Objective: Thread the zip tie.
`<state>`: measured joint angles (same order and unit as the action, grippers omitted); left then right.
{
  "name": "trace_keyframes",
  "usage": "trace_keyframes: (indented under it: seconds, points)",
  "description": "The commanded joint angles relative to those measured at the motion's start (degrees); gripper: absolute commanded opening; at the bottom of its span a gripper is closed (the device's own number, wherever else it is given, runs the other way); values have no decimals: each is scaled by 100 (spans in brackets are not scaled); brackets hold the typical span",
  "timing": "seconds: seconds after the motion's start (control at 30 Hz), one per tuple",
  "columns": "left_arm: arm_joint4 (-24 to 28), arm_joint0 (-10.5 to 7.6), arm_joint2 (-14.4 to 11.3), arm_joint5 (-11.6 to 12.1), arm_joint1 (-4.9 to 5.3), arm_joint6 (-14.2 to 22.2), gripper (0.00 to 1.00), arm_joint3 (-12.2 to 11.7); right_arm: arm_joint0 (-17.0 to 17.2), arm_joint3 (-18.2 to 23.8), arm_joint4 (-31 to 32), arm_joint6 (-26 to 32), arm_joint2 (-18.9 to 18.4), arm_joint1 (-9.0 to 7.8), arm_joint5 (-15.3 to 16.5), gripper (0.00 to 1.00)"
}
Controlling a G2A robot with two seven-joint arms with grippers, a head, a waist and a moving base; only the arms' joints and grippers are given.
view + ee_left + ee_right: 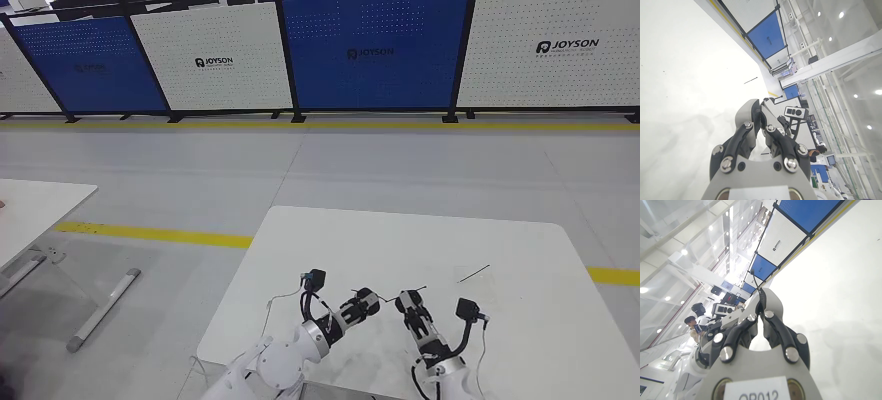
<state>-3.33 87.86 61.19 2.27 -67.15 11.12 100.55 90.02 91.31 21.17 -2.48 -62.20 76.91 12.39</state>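
My right gripper is shut on a thin black zip tie, whose head end sticks out past the fingertips. In the top view this gripper hovers over the white table near its front edge, with the zip tie poking out to the right. My left gripper sits just to its left, almost tip to tip. In the left wrist view its fingers are closed on a small black bit of the tie, and the right gripper is directly behind.
A second black zip tie lies loose on the table, to the right of and beyond the grippers; it appears as a spare tie in the left wrist view too. Another white table stands at the left.
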Motion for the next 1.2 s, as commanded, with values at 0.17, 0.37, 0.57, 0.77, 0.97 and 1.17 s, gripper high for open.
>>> trace_keyframes:
  seconds: [0.17,0.37,0.57,0.77,0.97,1.17]
  points:
    - [616,-18,-22,177,-35,48,0,-130,12,-31,-92,-50,-8,12,109,0]
    - [814,-12,-57,360,-48,80,0,-139,-11,-82,-155,-81,-1,27,167,0]
    - [735,-6,-78,396,-51,-11,0,-132,-1,-72,-201,-64,11,37,206,0]
    - [660,-2,-99,415,-54,-78,0,-120,29,-84,-227,-72,-3,40,279,0]
    - [604,27,-88,448,-51,-137,0,-93,53,-80,-227,-111,-24,45,281,0]
    - [541,17,-108,431,-55,-172,0,-81,88,-23,-133,-169,-33,48,204,0]
